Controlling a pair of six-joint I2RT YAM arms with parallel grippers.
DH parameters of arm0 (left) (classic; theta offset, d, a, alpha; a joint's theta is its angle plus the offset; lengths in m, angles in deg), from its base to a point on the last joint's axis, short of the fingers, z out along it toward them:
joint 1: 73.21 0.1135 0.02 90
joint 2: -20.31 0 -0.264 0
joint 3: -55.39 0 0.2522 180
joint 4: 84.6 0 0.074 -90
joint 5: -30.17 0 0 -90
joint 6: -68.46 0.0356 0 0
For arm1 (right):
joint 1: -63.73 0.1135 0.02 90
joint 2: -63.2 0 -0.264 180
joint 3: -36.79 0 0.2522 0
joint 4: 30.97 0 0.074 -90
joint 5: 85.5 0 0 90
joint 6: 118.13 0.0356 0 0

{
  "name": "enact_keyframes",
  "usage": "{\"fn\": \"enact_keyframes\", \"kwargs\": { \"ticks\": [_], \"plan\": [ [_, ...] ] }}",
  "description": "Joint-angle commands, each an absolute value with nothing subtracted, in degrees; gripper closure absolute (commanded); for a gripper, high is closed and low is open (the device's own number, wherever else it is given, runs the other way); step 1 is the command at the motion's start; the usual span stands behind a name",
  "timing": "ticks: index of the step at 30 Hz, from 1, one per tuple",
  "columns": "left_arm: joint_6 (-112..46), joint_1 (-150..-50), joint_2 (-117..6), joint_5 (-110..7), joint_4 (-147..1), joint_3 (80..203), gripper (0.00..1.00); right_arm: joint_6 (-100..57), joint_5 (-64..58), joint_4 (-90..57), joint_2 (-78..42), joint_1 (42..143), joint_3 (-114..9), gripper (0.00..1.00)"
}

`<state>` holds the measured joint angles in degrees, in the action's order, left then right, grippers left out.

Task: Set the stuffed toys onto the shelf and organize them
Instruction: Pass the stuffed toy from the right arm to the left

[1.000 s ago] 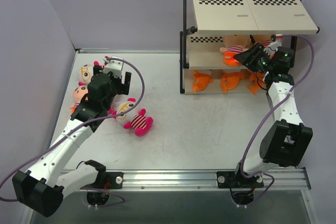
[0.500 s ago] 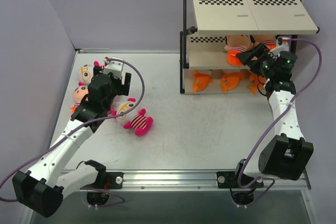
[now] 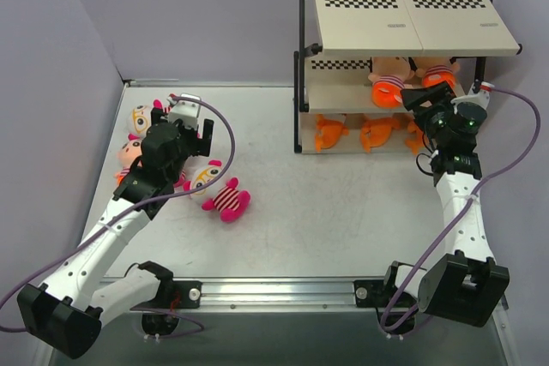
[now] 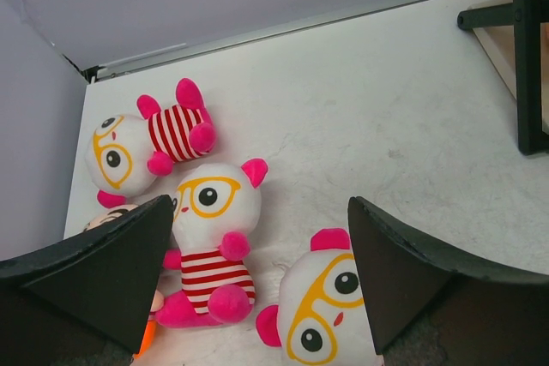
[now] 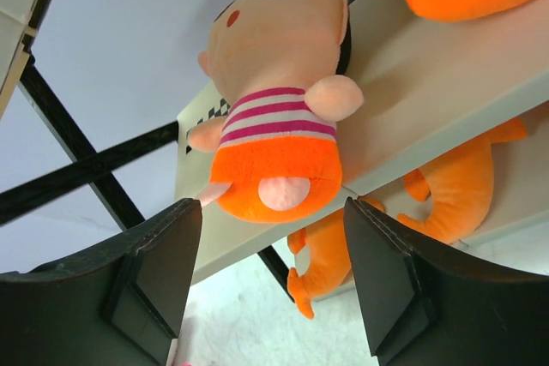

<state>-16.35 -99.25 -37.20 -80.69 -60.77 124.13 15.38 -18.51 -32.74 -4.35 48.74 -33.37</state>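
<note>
The shelf [image 3: 412, 27] stands at the back right. Two striped orange dolls [image 3: 388, 83] [image 3: 433, 70] lie on its middle board, and three orange sharks [image 3: 377, 130] lie on the bottom one. My right gripper [image 3: 426, 93] hovers open just off that board. In its wrist view its fingers flank the nearer doll [image 5: 274, 83] without touching it. At the far left, my left gripper [image 4: 262, 207] hangs open above three pink glasses toys [image 4: 146, 139] [image 4: 210, 237] [image 4: 326, 310]. A peach-headed doll [image 4: 107, 213] shows partly behind its left finger.
The shelf's black post [image 4: 527, 57] rises at the right of the left wrist view. Grey walls close in the back and left sides. One glasses toy [image 3: 219, 193] lies a little out from the left group, toward the table's middle.
My right gripper has opened, let go of the striped doll on the middle board and drawn back to the right. The left arm has barely moved.
</note>
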Motion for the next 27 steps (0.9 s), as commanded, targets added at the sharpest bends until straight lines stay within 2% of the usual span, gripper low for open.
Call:
{"fn": "enact_keyframes", "kwargs": {
  "ticks": [1, 12, 23, 27],
  "plan": [
    [-15.7, -99.7, -35.9, -81.5, -62.8, 124.3, 0.08, 19.2, -14.1, -37.5, -2.2, 49.6, -32.5, 0.34],
    [-15.5, -100.3, -35.3, -82.1, -62.8, 124.2, 0.08, 20.8, -8.3, -38.7, -4.6, 55.2, -31.6, 0.37],
    [-15.1, -100.6, -35.0, -83.0, -62.9, 124.1, 0.09, 21.1, -4.6, -39.2, -7.5, 56.1, -31.9, 0.38],
    [-15.0, -100.6, -34.7, -83.2, -62.9, 124.1, 0.09, 20.9, -4.6, -39.5, -8.6, 56.1, -32.3, 0.42]
  ]
}}
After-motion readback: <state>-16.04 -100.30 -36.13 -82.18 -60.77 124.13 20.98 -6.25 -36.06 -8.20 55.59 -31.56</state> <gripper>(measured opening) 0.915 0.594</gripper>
